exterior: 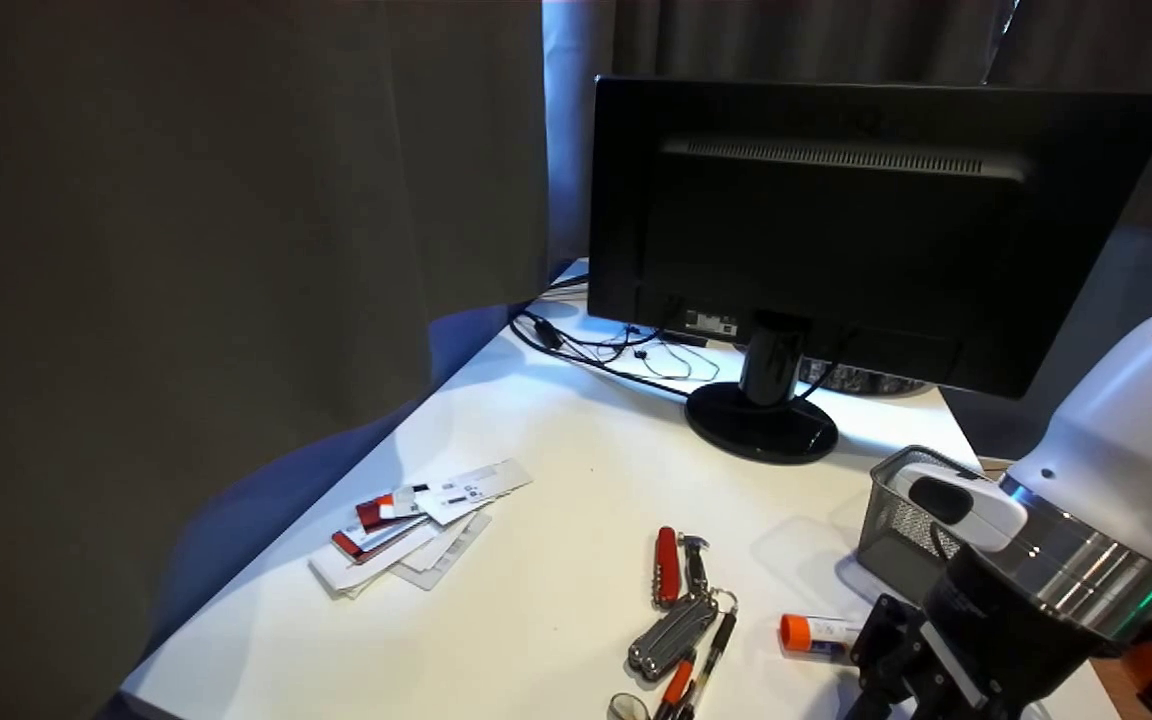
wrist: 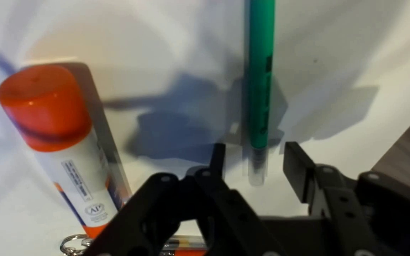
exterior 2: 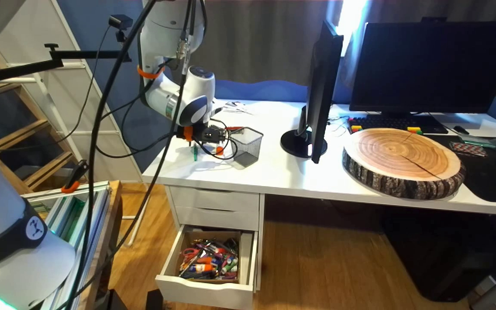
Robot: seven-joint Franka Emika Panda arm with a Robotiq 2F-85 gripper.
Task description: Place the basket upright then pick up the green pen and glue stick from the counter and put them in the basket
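Note:
The grey mesh basket (exterior: 904, 535) stands upright at the counter's edge; it also shows in an exterior view (exterior 2: 254, 148). The arm partly covers it. The green pen (wrist: 261, 71) lies on the white counter (exterior: 566, 620); it also shows in an exterior view (exterior 2: 195, 152). The glue stick (wrist: 78, 177), white with an orange-red cap, lies left of the pen in the wrist view and shows in both exterior views (exterior: 821, 636) (exterior 2: 219, 150). My gripper (wrist: 255, 156) is open and empty, its fingers on either side of the pen's clear end, apart from it.
A grey multi-tool (exterior: 673, 637), a red pocket knife (exterior: 667, 567) and slim pens (exterior: 678, 682) lie near the glue stick. Cards and papers (exterior: 426, 530) lie farther off. A black monitor (exterior: 836, 240) stands behind the basket. A drawer (exterior 2: 207, 288) below hangs open.

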